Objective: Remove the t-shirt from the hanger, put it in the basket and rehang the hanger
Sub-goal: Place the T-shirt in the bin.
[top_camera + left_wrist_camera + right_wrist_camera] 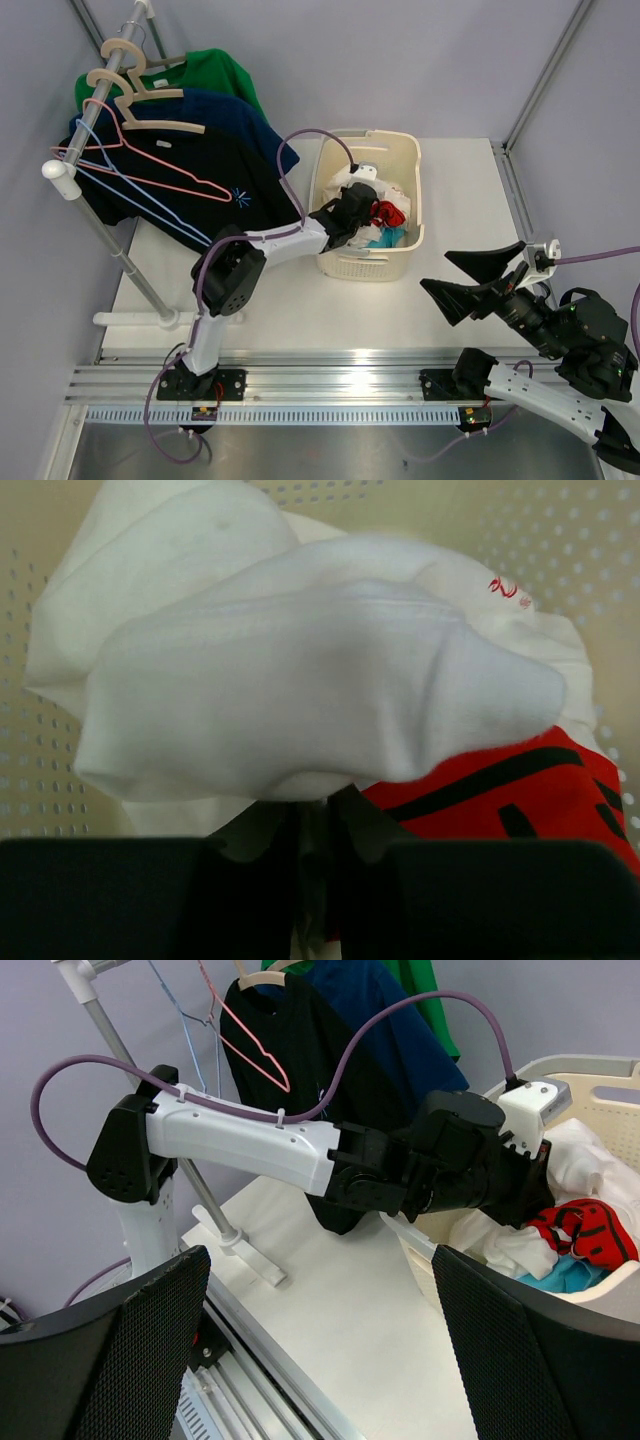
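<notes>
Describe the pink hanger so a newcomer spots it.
Find the metal clothes rail at far left. On it, the thin pink wire hanger lies across the black t-shirt; its neighbours are pale wooden hangers and a light blue wire hanger.

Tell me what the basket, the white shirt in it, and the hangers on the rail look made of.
Basket: plastic, cream, slightly glossy; moulded walls with rows of small holes.
White shirt: soft knit cloth, probably cotton, matte; it folds and bunches.
Beige hangers: wood or plastic, smooth; cannot tell which.
Pink hanger: thin wire, likely coated, given the even colour.
</notes>
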Robot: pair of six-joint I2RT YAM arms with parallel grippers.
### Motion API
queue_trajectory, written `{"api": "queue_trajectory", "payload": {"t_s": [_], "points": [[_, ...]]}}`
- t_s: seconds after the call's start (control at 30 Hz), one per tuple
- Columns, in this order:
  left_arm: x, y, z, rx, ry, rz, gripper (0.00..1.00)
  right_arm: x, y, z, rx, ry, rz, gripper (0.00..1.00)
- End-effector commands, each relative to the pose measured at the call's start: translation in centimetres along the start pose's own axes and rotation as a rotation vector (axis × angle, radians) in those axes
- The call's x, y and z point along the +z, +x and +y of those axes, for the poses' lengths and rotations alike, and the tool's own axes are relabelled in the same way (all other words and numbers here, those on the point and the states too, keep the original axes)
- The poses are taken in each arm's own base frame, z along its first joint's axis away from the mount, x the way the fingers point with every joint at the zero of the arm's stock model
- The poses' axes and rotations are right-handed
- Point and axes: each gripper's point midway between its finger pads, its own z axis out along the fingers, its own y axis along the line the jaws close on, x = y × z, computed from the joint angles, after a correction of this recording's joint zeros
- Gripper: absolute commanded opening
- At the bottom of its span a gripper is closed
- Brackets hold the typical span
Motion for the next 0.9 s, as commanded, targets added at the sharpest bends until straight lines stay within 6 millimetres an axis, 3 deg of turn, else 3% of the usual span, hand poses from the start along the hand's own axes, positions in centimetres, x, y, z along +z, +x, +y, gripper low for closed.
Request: {"api": "queue_trajectory", "payload": {"t_s": [0.0, 0.07, 0.17, 0.2, 0.27, 0.3, 0.4, 0.43, 0.53, 0.57, 0.6, 0.63, 0.67, 0.73, 0.77, 0.87], "points": [[-0.4, -2.5, -0.4, -0.055, 0.018, -0.023, 0.36, 0.0, -0.5, 0.8, 0.013, -0.038, -0.019, 1.00], [-1.6, -3.2, -0.5, -0.034, 0.037, 0.007, 0.79, -0.1, -0.6, 0.8, 0.013, -0.039, -0.020, 1.00], [-3.7, -4.9, -0.5, -0.036, 0.055, 0.000, 0.85, -0.1, -0.6, 1.2, 0.015, -0.061, -0.020, 0.99], [-5.5, -7.1, -0.5, -0.054, 0.069, -0.040, 0.89, -0.1, -0.6, 1.2, 0.013, -0.063, -0.020, 0.99], [-7.5, -8.6, -0.6, -0.054, 0.096, -0.062, 0.98, 0.0, -0.6, 1.2, 0.011, -0.064, -0.018, 1.00], [-9.7, -11.0, -0.9, -0.066, 0.123, -0.108, 0.99, 0.1, -0.5, 1.3, 0.010, -0.064, -0.013, 1.00], [-13.5, -14.3, -1.3, -0.061, 0.176, -0.174, 0.99, 0.4, -0.2, 1.4, 0.006, -0.067, 0.000, 0.99], [-15.8, -16.2, -1.3, -0.069, 0.211, -0.215, 0.99, 0.5, -0.1, 1.4, 0.007, -0.066, 0.005, 0.99], [-19.8, -18.6, -1.9, -0.068, 0.306, -0.251, 0.99, 0.8, 0.2, 1.4, 0.001, -0.064, 0.020, 0.99], [-22.2, -20.2, -1.4, -0.069, 0.328, -0.291, 0.99, 0.8, 0.3, 1.4, 0.000, -0.065, 0.022, 1.00], [-23.2, -20.6, -0.9, -0.068, 0.329, -0.304, 0.99, 1.0, 0.3, 1.4, -0.001, -0.065, 0.023, 1.00], [-24.1, -21.0, 0.0, -0.073, 0.293, -0.324, 0.99, 1.0, 0.2, 1.5, -0.005, -0.067, 0.019, 0.99], [-26.4, -22.1, 1.4, -0.085, 0.278, -0.369, 0.99, 1.0, 0.2, 1.6, -0.006, -0.075, 0.020, 1.00], [-27.2, -21.7, 3.9, -0.090, 0.186, -0.390, 0.99, 1.1, 0.2, 1.6, -0.008, -0.071, 0.022, 1.00], [-29.1, -22.3, 5.3, -0.102, 0.169, -0.428, 0.99, 1.2, 0.2, 1.5, -0.010, -0.069, 0.021, 0.99], [-30.3, -21.6, 9.3, -0.097, 0.012, -0.448, 0.98, 1.5, 0.3, 1.5, -0.013, -0.066, 0.025, 0.99]]}}
